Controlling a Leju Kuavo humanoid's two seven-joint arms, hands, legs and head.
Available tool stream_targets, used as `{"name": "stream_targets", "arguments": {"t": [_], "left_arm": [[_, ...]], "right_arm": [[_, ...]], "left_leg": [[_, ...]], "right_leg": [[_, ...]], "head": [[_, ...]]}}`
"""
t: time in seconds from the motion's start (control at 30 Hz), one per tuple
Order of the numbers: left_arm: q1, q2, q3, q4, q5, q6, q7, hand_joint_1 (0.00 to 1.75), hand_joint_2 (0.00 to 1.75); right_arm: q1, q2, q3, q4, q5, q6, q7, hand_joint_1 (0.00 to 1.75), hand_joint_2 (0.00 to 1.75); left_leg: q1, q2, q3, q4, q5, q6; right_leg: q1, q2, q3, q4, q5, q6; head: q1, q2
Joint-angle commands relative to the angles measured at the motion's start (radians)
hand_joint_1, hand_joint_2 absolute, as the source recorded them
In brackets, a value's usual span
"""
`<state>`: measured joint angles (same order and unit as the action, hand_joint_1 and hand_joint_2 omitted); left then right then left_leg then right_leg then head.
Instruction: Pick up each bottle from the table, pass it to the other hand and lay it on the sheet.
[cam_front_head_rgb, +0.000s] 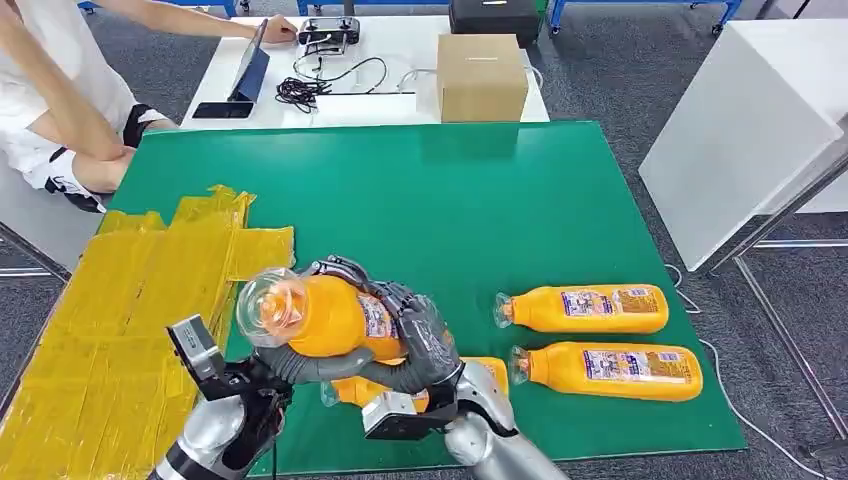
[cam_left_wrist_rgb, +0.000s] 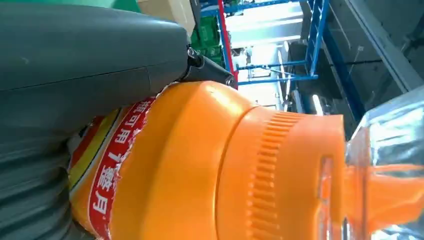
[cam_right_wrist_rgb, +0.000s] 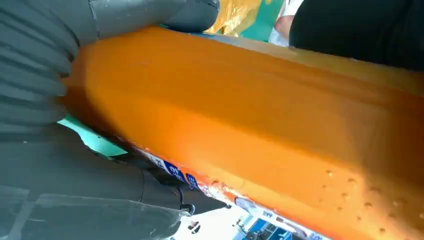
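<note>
An orange bottle with a clear cap is held above the green table's front edge, cap pointing toward the yellow sheet. My right hand wraps its fingers over the bottle's body. My left hand grips it from below, near the cap end. Two more orange bottles lie side by side at the front right. Another bottle lies partly hidden under my right wrist.
A person's arm leans on the table's far left corner. Behind the green table, a white table carries a cardboard box, a tablet and cables. A white panel stands to the right.
</note>
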<state>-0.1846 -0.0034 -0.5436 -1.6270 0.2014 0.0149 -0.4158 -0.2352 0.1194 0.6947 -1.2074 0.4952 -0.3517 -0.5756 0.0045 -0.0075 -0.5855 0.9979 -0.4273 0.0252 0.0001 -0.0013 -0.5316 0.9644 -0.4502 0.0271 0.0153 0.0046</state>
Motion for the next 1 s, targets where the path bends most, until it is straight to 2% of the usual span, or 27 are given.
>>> {"name": "stream_targets", "arguments": {"t": [0.03, 0.17, 0.2, 0.23, 0.27, 0.3, 0.33, 0.37, 0.4, 0.43, 0.5, 0.53, 0.6, 0.63, 0.77, 0.8, 0.87, 0.9, 1.0], "left_arm": [[-0.055, -0.034, 0.052, 0.022, 0.020, 0.067, 0.001, 1.75, 1.75], [-0.049, -0.036, 0.060, 0.009, 0.007, 0.105, -0.020, 1.75, 1.75], [-0.047, -0.034, 0.061, 0.005, -0.005, 0.118, -0.025, 1.75, 1.75], [-0.044, -0.026, 0.061, -0.004, -0.060, 0.166, -0.045, 1.75, 1.75], [-0.040, -0.025, 0.066, -0.010, -0.157, 0.250, -0.077, 1.75, 1.75], [-0.029, -0.025, 0.081, -0.018, -0.352, 0.420, -0.108, 1.75, 1.75], [-0.027, -0.016, 0.078, -0.023, -0.401, 0.460, -0.108, 1.75, 1.75], [-0.026, -0.018, 0.099, -0.002, -0.663, 0.599, -0.026, 1.75, 1.75], [-0.030, -0.013, 0.106, 0.003, -0.684, 0.603, -0.017, 1.75, 1.75], [-0.042, -0.006, 0.123, 0.031, -0.809, 0.620, 0.050, 1.75, 1.75], [-0.067, 0.000, 0.188, 0.098, -1.170, 0.681, 0.197, 1.75, 1.75], [-0.061, -0.022, 0.276, 0.101, -1.466, 0.683, 0.276, 1.75, 1.75], [-0.073, -0.001, 0.302, 0.148, -1.665, 0.680, 0.376, 1.75, 1.75], [-0.090, 0.021, 0.294, 0.180, -1.675, 0.668, 0.406, 1.75, 1.75], [-0.093, 0.027, 0.282, 0.189, -1.672, 0.679, 0.416, 1.75, 1.75], [-0.093, 0.027, 0.282, 0.189, -1.672, 0.679, 0.416, 1.75, 1.75], [-0.125, 0.058, 0.255, 0.227, -1.769, 0.551, 0.512, 1.75, 1.75], [-0.168, 0.119, 0.191, 0.279, -1.772, 0.473, 0.602, 1.75, 1.75], [-0.238, 0.103, 0.205, 0.462, -1.736, 0.333, 0.607, 1.75, 1.75]], "right_arm": [[0.020, -0.039, 0.101, 0.001, 0.021, -0.009, -0.017, 1.75, 1.75], [0.039, -0.026, 0.054, -0.016, -0.010, -0.039, -0.015, 1.75, 1.75], [0.050, -0.019, 0.039, -0.027, -0.036, -0.039, -0.019, 0.07, 1.75], [0.072, -0.017, 0.013, -0.061, -0.097, -0.011, -0.014, 0.00, 1.75], [0.090, -0.016, -0.010, -0.090, -0.127, -0.007, -0.016, 0.00, 1.75], [0.122, -0.026, -0.040, -0.149, -0.153, -0.003, -0.005, 0.00, 1.75], [0.146, -0.039, -0.057, -0.197, -0.164, 0.002, 0.003, 0.00, 1.75], [0.188, -0.050, -0.100, -0.274, -0.170, 0.004, 0.007, 0.00, 1.75], [0.203, -0.057, -0.114, -0.304, -0.168, 0.007, 0.010, 0.00, 1.75], [0.230, -0.066, -0.149, -0.362, -0.174, 0.010, 0.011, 0.00, 1.75], [0.269, -0.074, -0.222, -0.450, -0.172, 0.018, 0.009, 0.00, 1.75], [0.284, -0.070, -0.258, -0.481, -0.165, 0.031, 0.017, 0.00, 1.75], [0.294, -0.066, -0.293, -0.496, -0.173, 0.044, 0.022, 0.00, 1.75], [0.300, -0.065, -0.309, -0.500, -0.172, 0.053, 0.022, 0.00, 1.75], [0.302, -0.058, -0.312, -0.486, -0.169, 0.058, 0.014, 0.00, 1.75], [0.302, -0.058, -0.312, -0.486, -0.169, 0.058, 0.014, 0.00, 1.75], [0.315, -0.050, -0.338, -0.500, -0.163, 0.038, 0.013, 0.00, 1.75], [0.327, -0.050, -0.359, -0.517, -0.171, 0.043, 0.020, 0.00, 1.75], [0.355, -0.037, -0.421, -0.556, -0.177, 0.069, 0.023, 0.00, 1.75]], "left_leg": [[0.001, -0.002, 0.003, 0.000, -0.001, -0.001], [0.001, -0.002, 0.003, 0.000, -0.001, -0.001], [0.001, -0.002, 0.002, 0.000, -0.001, -0.001], [0.001, -0.002, 0.001, 0.000, 0.000, -0.001], [0.001, -0.003, 0.002, 0.000, -0.001, -0.001], [0.000, -0.003, 0.001, 0.000, 0.000, -0.001], [0.001, -0.003, 0.003, 0.000, -0.001, -0.001], [0.000, -0.003, 0.001, 0.000, -0.001, -0.001], [0.000, -0.004, 0.003, -0.001, -0.001, -0.001], [0.000, -0.005, 0.001, 0.000, -0.001, -0.001], [0.000, -0.005, 0.002, -0.001, 0.000, -0.001], [-0.001, -0.006, 0.001, 0.000, 0.000, -0.001], [0.000, -0.003, 0.001, 0.000, 0.000, 0.000], [0.000, -0.003, 0.002, 0.000, -0.001, 0.000], [0.000, 0.000, 0.001, -0.001, 0.000, -0.001], [0.000, 0.000, 0.004, -0.001, -0.001, -0.001], [0.000, -0.001, 0.003, -0.001, -0.001, -0.001], [0.000, -0.001, 0.002, -0.001, -0.001, -0.001], [0.000, -0.006, 0.003, -0.002, 0.000, -0.001]], "right_leg": [[0.001, -0.003, 0.004, -0.001, -0.002, 0.000], [0.001, -0.003, 0.005, -0.001, -0.002, 0.000], [0.001, -0.002, 0.003, -0.001, -0.001, 0.000], [0.001, -0.003, 0.002, -0.001, -0.001, 0.000], [0.001, -0.003, 0.003, -0.001, -0.002, 0.000], [0.000, -0.003, 0.002, -0.001, -0.001, 0.000], [0.001, -0.003, 0.004, -0.001, -0.002, 0.000], [0.000, -0.003, 0.002, 0.000, -0.002, 0.000], [0.000, -0.004, 0.004, -0.001, -0.002, 0.000], [0.000, -0.005, 0.003, -0.001, -0.002, 0.000], [0.000, -0.005, 0.003, -0.001, -0.002, 0.000], [-0.001, -0.005, 0.002, 0.000, -0.002, 0.000], [0.000, -0.003, 0.002, 0.000, -0.001, 0.000], [0.000, -0.002, 0.004, -0.001, -0.001, 0.001], [0.000, -0.001, 0.001, -0.001, 0.000, 0.000], [0.000, -0.001, 0.005, -0.002, -0.001, 0.000], [0.000, -0.002, 0.004, -0.001, -0.002, 0.000], [0.000, -0.002, 0.003, -0.001, -0.001, 0.000], [0.000, -0.006, 0.005, -0.002, -0.002, 0.000]], "head": [[0.000, 0.000], [0.000, 0.000], [0.000, 0.000], [0.000, 0.000], [0.000, 0.000], [0.000, 0.000], [0.000, 0.000], [0.000, 0.000], [-0.001, 0.000], [0.000, 0.000], [0.000, 0.000], [0.000, 0.000], [0.000, 0.000], [0.000, 0.000], [0.000, 0.000], [0.000, 0.000], [0.000, 0.000], [0.000, 0.000], [0.000, 0.000]]}}
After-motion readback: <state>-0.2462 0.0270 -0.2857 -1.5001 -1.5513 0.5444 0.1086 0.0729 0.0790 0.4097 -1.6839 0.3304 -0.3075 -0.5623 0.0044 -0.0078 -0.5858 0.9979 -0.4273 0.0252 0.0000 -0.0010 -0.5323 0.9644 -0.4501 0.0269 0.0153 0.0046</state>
